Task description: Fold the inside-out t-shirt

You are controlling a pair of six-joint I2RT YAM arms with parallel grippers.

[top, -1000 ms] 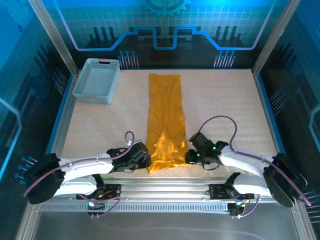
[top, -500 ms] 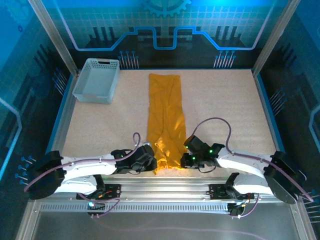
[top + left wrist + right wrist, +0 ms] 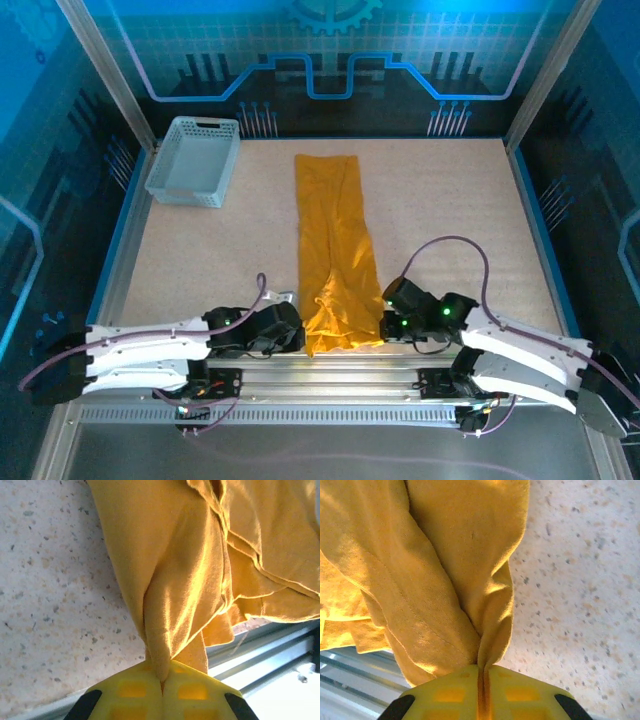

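Shirt (image 3: 335, 250) lies as a narrow strip down the middle of the table (image 3: 200, 260), long axis running from near edge to far edge. The far end is flat, the near end bunched at the near edge. Left gripper (image 3: 162, 684) is clamped on the near-left corner of the cloth and right gripper (image 3: 481, 672) on the near-right corner, with fabric pinched between the yellow pads. All the remaining length lies straight ahead of both grippers, and neither arm is nearer. Likely next move: carry the near hem forward along that axis, both arms level. Basket (image 3: 193, 160) sits at the far-left corner, well apart.
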